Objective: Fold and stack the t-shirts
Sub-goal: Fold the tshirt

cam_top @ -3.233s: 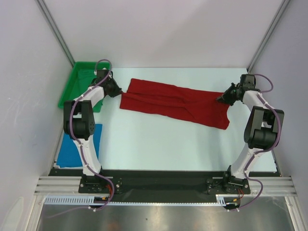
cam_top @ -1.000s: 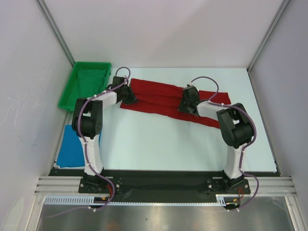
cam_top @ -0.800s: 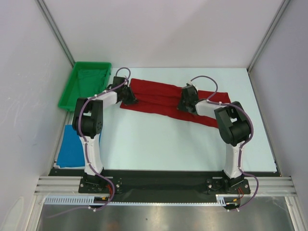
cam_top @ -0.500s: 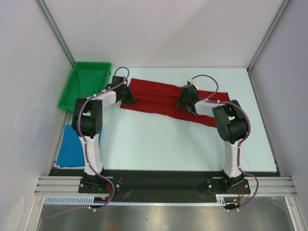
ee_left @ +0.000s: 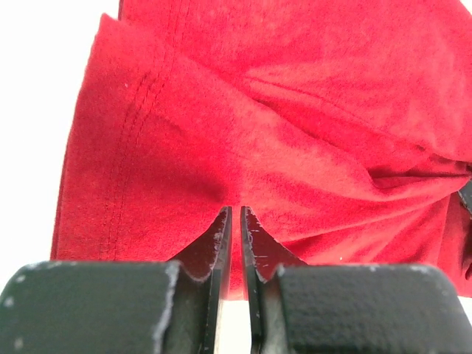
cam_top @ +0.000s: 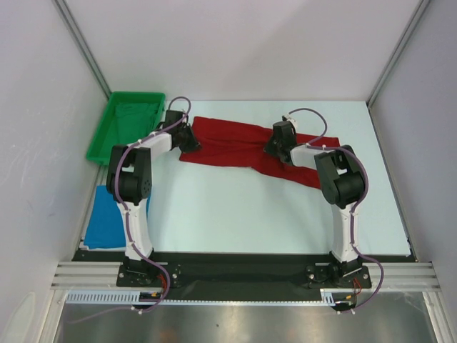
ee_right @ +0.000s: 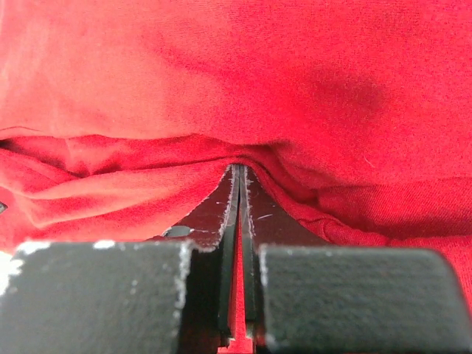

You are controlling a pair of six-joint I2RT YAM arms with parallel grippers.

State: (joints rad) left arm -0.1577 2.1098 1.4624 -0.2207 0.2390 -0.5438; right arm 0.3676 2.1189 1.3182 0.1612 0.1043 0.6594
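Observation:
The deep red t-shirt [cam_top: 228, 145] lies as a long rumpled strip across the back of the table. My left gripper [cam_top: 191, 140] is at its left end. In the left wrist view the fingertips [ee_left: 232, 210] are shut just above the red cloth [ee_left: 295, 110]. My right gripper [cam_top: 274, 147] is on the middle of the strip. In the right wrist view it [ee_right: 240, 169] is shut with red cloth [ee_right: 221, 74] caught between the pads. The bright blue t-shirt [cam_top: 108, 218] lies flat at the near left, behind the left arm.
A green tray [cam_top: 128, 121] stands at the back left corner, just left of my left gripper. The white table top [cam_top: 250, 214] stretches in front of the red shirt. White walls and metal posts close in the sides and the back.
My right gripper has gone from the shirt's right end to its middle, then edged backward. The strip's right end has hardly moved. My left gripper has shifted slightly right.

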